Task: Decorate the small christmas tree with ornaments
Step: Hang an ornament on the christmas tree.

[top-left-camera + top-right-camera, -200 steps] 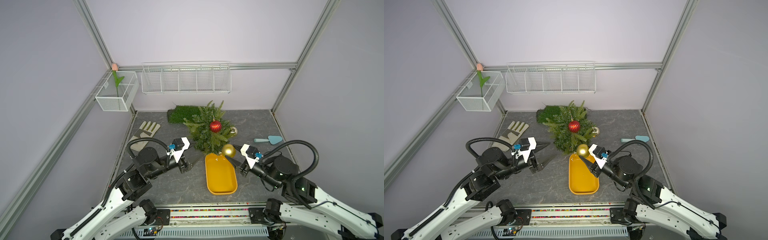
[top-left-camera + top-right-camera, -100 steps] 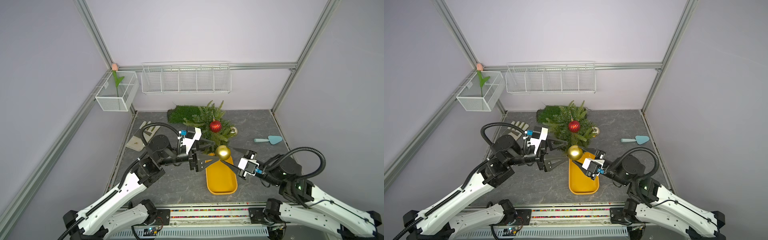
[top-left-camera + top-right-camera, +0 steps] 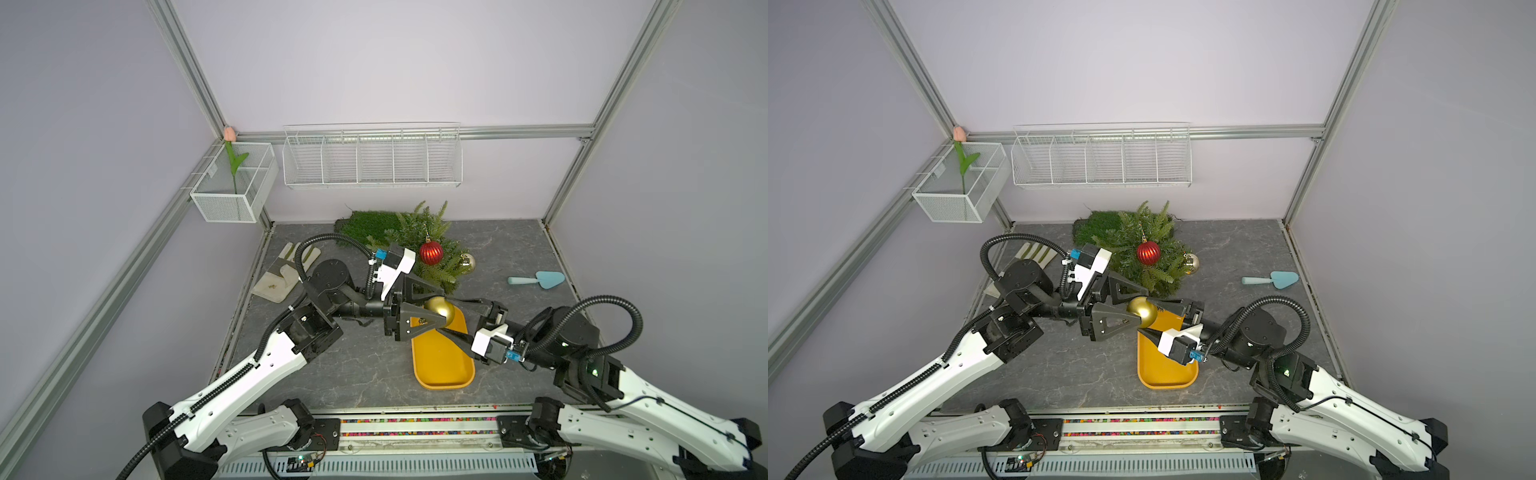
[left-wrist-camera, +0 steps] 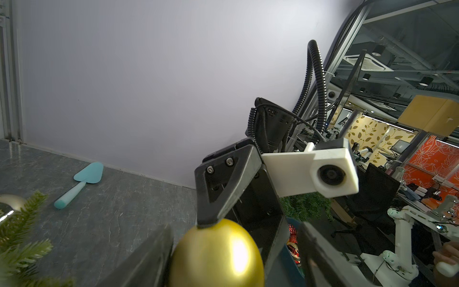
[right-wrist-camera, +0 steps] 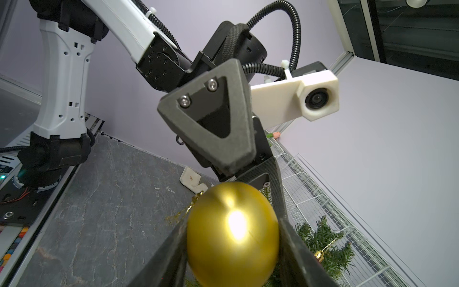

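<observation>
Above the table (image 3: pixel 365 374), we are clamping the gold ornament (image 3: pixel 438 308) in our right jaws, left jaws gaping around it, seemingly readying a handover.

Bare tabletop (image 3: pixel 353 365) left of yellow tray (image 3: pixel 444 374)

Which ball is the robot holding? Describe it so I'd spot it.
Find the yellow tray, front centre. Above its far end, the right tool grips a matte gold ball; unlike the ribbed red ball and shiny pale one, it's off the tree.
</observation>
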Tool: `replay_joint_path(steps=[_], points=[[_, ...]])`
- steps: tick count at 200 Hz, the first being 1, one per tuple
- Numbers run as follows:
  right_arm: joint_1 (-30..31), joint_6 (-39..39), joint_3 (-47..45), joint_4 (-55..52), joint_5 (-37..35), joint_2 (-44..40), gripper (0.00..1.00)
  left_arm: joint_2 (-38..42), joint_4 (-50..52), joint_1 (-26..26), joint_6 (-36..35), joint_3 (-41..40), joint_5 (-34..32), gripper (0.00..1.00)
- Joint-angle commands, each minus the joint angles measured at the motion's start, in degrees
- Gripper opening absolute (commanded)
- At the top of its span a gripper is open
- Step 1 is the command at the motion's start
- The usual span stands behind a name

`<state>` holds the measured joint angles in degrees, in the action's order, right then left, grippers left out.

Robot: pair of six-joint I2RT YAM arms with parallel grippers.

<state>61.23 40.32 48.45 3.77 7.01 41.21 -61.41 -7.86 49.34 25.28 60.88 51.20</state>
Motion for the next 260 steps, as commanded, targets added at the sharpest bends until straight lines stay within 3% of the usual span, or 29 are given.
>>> replay_joint_path(steps=[1,32,115,160,171,192,201,234,260], points=[[-0.2,2.1,2.4,3.7,-0.3,-0.3,0.4,-0.6,2.9,0.3,0.8,1.9,4.4,0.78],[-0.2,2.3,3.9,3.0,1.4,-0.4,0.4,-1.0,8.0,0.3,-2.2,3.1,2.6,0.79],[-0.1,3.3,4.9,-2.5,2.3,-0.1,0.43,-1.1,5.0,0.1,0.0,4.0,2.7,0.76],[-0.2,3.6,5.0,-3.9,1.9,-0.8,0.46,-1.3,4.4,0.1,-0.1,3.6,3.3,0.6],[-0.2,3.7,5.1,-4.3,1.6,-0.9,0.5,-1.3,5.0,0.1,-0.5,3.9,3.4,0.56],[-0.2,3.7,6.2,-7.6,1.6,-1.4,0.79,-1.6,8.0,0.1,-2.8,4.9,4.1,0.47],[-0.1,3.8,7.7,-11.2,1.9,-1.4,0.86,-1.8,10.8,0.1,-4.7,5.6,4.4,0.45],[-0.2,6.6,14.2,-26.7,6.7,0.4,0.88,-2.3,22.6,0.1,-13.4,8.6,6.9,0.4],[-0.2,8.1,17.6,-32.8,9.8,3.4,0.87,-3.8,31.1,0.1,-19.2,11.7,9.2,0.4]])
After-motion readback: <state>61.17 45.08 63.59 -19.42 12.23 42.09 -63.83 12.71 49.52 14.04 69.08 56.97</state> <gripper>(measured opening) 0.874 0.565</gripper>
